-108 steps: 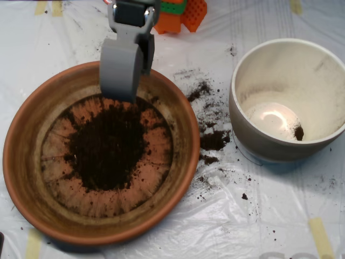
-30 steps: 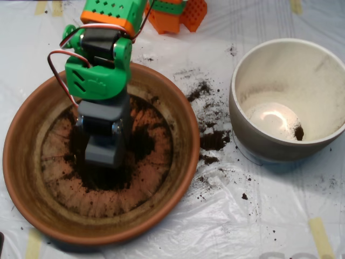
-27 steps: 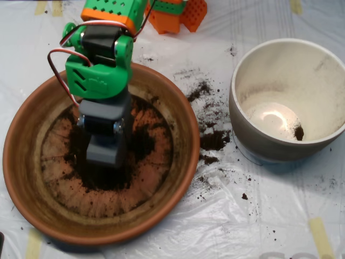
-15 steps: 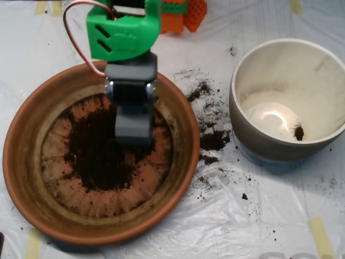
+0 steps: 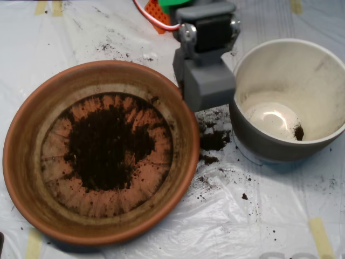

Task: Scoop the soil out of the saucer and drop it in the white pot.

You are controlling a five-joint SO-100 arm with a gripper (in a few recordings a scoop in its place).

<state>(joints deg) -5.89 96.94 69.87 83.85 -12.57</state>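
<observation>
The end effector [image 5: 207, 89] hangs between the two vessels — the white pot [image 5: 253, 135] just to its right, the saucer [image 5: 32, 124] left — clamshell state I cannot tell.

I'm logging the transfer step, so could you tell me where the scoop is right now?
Seen from overhead, the scoop hangs in the gap between the saucer on the left and the white pot on the right.

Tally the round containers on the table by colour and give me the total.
Terracotta-orange: 1, the saucer, holding dark soil
Off-white: 1, the white pot
Total: 2
</observation>
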